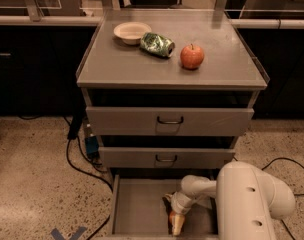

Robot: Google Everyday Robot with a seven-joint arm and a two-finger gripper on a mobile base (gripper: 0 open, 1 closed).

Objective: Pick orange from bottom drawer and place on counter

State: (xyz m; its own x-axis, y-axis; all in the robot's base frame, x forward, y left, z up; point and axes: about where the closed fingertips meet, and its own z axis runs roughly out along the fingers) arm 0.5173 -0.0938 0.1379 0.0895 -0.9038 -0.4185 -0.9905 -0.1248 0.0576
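The bulky white robot arm point(252, 199) hides the right side of the grey metal bottom drawer point(137, 209). In it the gripper point(173, 220) covers most of the small round orange point(170, 217); whether the claw pinches it, I cannot tell. A cream bowl point(132, 31), crushed green can point(157, 44) and red apple point(192, 56) sit on the flat grey counter point(122, 64).

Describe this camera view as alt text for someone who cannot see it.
A white robot arm reaches down into the open bottom drawer, with its gripper at a small orange. On the counter above sit a red apple, a crumpled green container and a pale bowl.
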